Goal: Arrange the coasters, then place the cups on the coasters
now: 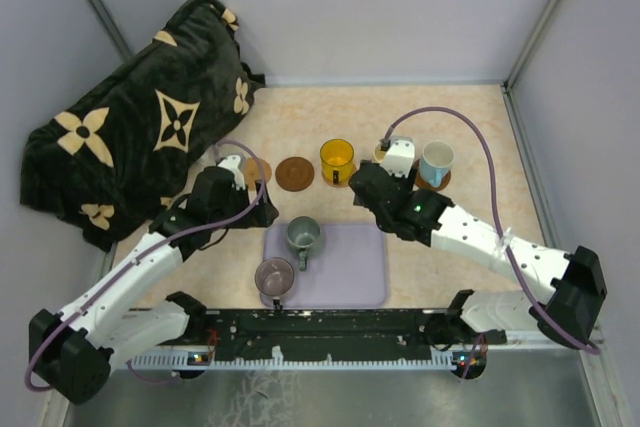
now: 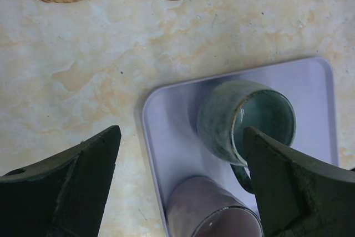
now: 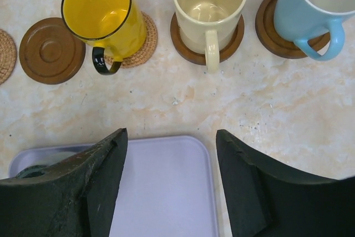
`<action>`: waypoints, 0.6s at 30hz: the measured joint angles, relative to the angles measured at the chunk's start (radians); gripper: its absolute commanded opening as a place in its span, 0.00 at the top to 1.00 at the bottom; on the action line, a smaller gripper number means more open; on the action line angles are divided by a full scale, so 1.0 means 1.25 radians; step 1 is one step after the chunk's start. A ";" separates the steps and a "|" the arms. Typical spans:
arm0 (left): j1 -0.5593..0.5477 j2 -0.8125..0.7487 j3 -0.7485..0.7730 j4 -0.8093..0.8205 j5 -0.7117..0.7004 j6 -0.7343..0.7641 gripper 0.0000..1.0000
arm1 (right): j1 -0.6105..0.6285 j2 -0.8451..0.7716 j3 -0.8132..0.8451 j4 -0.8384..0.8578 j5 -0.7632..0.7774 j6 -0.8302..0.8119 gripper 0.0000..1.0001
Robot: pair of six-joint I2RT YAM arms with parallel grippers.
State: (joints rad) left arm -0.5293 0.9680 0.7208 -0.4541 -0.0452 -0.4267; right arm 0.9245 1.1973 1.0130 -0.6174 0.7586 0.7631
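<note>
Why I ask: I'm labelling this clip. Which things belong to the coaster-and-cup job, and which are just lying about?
Job: five coasters; yellow cup, cream cup, blue cup, green cup, purple cup.
Lying about: lavender tray, flowered black blanket.
</note>
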 measured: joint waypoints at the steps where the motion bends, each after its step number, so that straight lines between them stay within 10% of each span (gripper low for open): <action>1: -0.006 -0.005 0.000 -0.003 0.008 -0.001 0.04 | 0.000 0.000 0.000 0.000 0.000 0.000 0.35; 18: -0.248 0.067 0.109 -0.122 0.044 -0.018 0.05 | 0.000 -0.008 -0.021 0.006 -0.002 0.014 0.35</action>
State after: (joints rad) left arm -0.8398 1.0512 0.8570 -0.6071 0.0097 -0.4488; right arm 0.9245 1.1870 0.9867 -0.6094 0.7563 0.7803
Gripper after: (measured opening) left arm 0.956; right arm 0.655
